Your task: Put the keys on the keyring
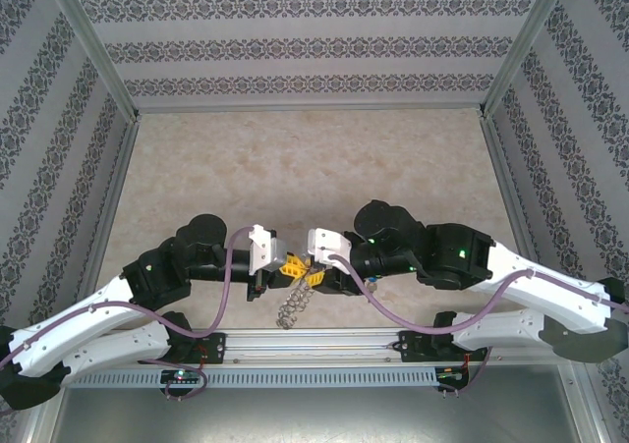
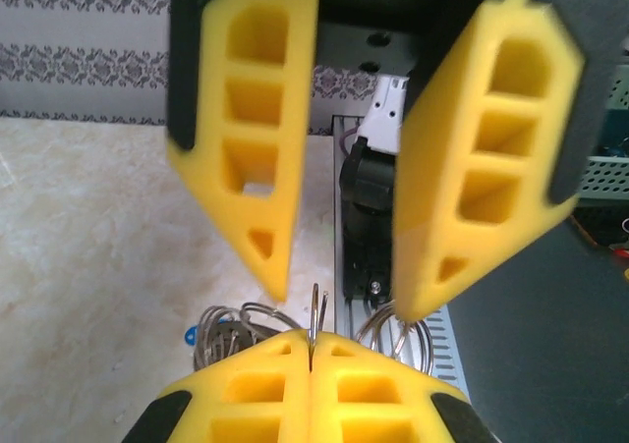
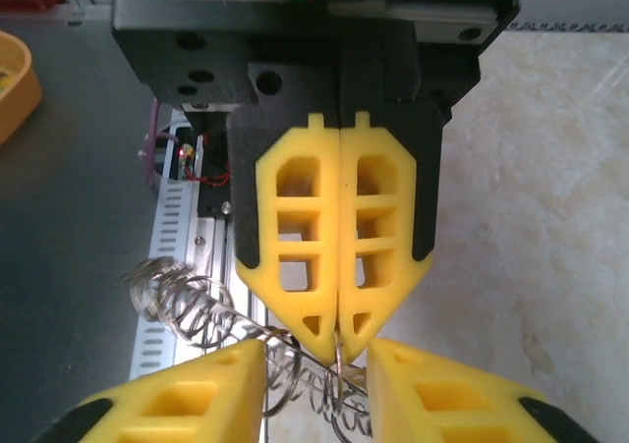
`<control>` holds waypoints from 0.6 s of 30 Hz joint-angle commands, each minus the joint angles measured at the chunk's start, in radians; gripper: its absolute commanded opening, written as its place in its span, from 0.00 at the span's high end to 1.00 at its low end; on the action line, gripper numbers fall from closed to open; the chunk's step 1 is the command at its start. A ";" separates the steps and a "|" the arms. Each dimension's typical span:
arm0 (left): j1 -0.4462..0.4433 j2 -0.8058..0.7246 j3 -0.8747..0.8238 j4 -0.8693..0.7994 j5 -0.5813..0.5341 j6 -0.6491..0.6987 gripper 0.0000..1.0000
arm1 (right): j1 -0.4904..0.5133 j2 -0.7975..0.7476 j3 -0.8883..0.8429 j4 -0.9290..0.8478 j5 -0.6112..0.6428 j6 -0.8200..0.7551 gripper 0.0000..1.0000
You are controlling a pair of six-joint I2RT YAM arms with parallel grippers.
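**While Both Arms Are Meeting: Keyring Gripped, Keys Not Confirmed On**

As both arms are converging above the near edge of the desk (image 1: 295, 168), the task is, by judgement, sitting at an early stage. The left fingers (image 1: 288, 266) are pressing fully together and pinching a thin wire of the keyring (image 1: 289, 305), which is dangling below them. The right fingers (image 1: 316, 279) are standing partly apart and holding nothing. In the right wrist view, several wire loops of the keyring are lying in the gap between them, with no contact visible. A blue key head (image 2: 190, 336) is showing just beside the loops in the left wrist view. Whether it is hanging on the keyring cannot be told. Most of the threading is probably remaining, with each key needing to be picked up and worked onto a loop.
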 commanded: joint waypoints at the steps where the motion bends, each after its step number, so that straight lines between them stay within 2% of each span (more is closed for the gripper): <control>1: 0.017 -0.035 -0.030 0.124 0.009 -0.038 1.00 | 0.004 -0.075 -0.075 0.118 0.037 0.049 0.62; 8: 0.025 -0.113 -0.147 0.341 0.072 -0.074 1.00 | -0.032 -0.234 -0.308 0.337 0.075 0.157 0.61; 14: 0.029 -0.105 -0.168 0.392 0.105 -0.078 1.00 | -0.046 -0.220 -0.344 0.373 0.065 0.177 0.60; 18: 0.031 -0.110 -0.176 0.399 0.083 -0.073 1.00 | -0.046 -0.202 -0.349 0.419 0.030 0.169 0.62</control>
